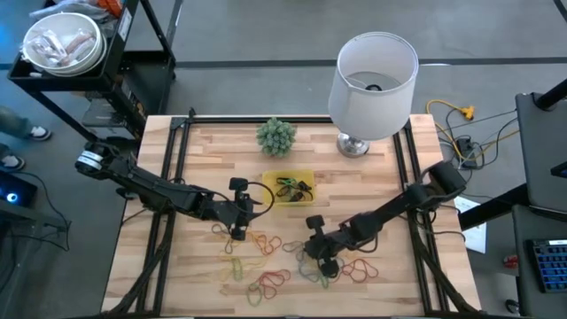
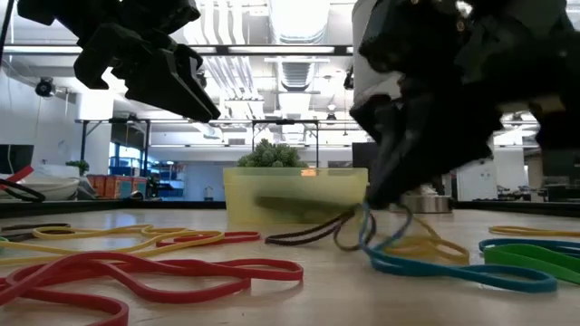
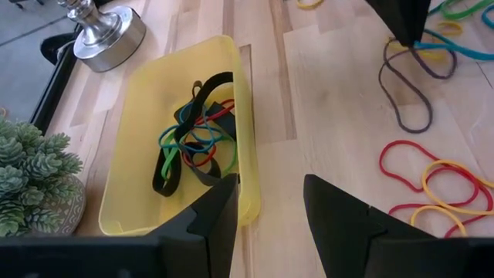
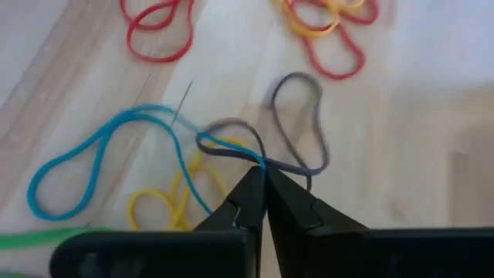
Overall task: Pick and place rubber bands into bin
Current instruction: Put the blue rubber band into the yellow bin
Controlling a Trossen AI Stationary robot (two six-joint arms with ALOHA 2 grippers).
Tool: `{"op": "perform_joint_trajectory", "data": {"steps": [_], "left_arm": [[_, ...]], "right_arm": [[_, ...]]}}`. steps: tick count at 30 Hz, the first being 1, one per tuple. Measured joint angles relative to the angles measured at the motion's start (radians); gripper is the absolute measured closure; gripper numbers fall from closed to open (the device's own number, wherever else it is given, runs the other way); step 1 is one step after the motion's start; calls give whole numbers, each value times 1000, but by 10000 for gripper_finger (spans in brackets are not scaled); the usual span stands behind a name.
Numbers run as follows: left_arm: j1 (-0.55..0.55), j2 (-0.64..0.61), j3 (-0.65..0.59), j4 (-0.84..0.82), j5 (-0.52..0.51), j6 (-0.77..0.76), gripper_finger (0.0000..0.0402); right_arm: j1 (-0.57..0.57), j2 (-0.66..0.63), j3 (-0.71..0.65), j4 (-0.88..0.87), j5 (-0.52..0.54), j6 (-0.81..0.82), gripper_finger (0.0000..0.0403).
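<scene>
Many rubber bands [image 1: 266,266] lie loose on my table [image 1: 195,283], thin floppy loops in red, yellow, orange, green and blue, spread across its near half in front of the bin [image 1: 288,187]. That bin is a shallow yellow tray near the table's middle, and I can see several bands already in it: black, blue, red and green, tangled together.

My right hand [image 4: 264,179] is down at the table among the loose bands, its fingers pressed together on a blue band where that one crosses a greyish-brown band; I cannot tell whether the greyish-brown one is caught too. My left hand [image 1: 237,213] hangs just beside the bin's left end, fingers apart with nothing between them.

A little green plant [image 1: 275,136] stands behind the bin, and a lamp [image 1: 372,84] with a white shade and metal foot stands to its right, near the far right corner. Both are clear of my arms. Bare wood lies open along the left side of the table.
</scene>
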Motion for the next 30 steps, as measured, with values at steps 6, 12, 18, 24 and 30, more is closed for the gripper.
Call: {"op": "perform_joint_trajectory", "data": {"steps": [6,12,18,24,30], "left_arm": [[0,0,-1,0,0,0,267],[0,0,-2,0,0,0,267],[0,0,-2,6,0,0,267],[0,0,-2,19,0,0,267],[0,0,-3,21,0,1,267]], "right_arm": [[4,-74,13,-3,15,-4,394],[5,-101,13,-197,251,121,394],[-5,-101,-4,-400,254,361,394],[4,-100,-27,-376,151,394,369],[4,-100,-36,-371,149,401,308]]}}
